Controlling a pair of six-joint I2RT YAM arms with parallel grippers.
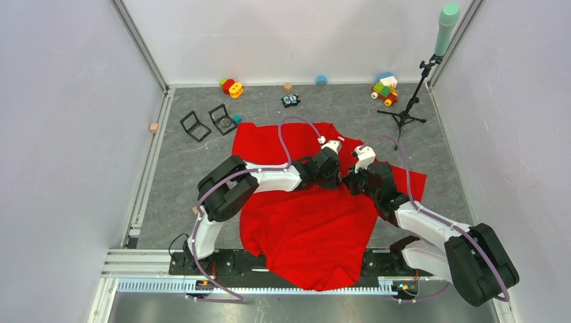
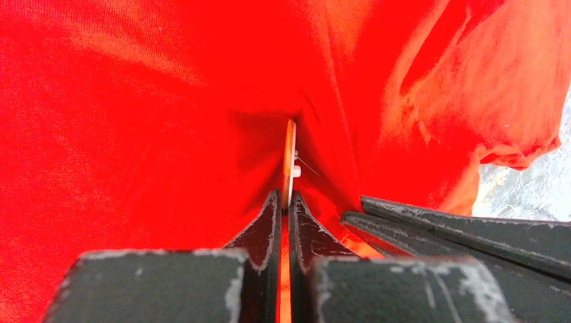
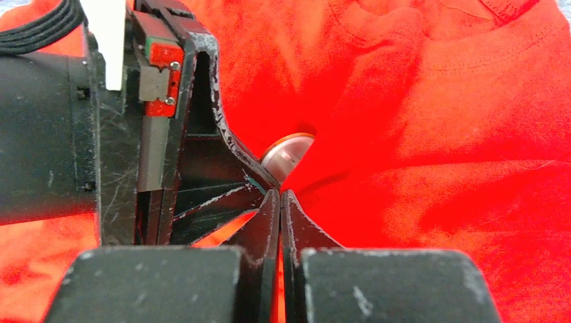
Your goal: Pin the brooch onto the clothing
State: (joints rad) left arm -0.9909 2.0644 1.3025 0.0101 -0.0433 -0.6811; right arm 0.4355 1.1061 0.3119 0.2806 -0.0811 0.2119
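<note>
Our left hand is pinched tight on the brooch, a thin disc held edge-on that stands straight out past the fingertips. Its pin pokes sideways towards the right hand. That hand, its tips just beside the disc, is pressed together on what looks like a fold of the red T-shirt (spread over the worktop). The fabric lies directly ahead of the disc, and the left hand is the nearer one.

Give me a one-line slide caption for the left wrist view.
Left gripper shut on the brooch, seen edge-on, amid folds of the red T-shirt.
</note>
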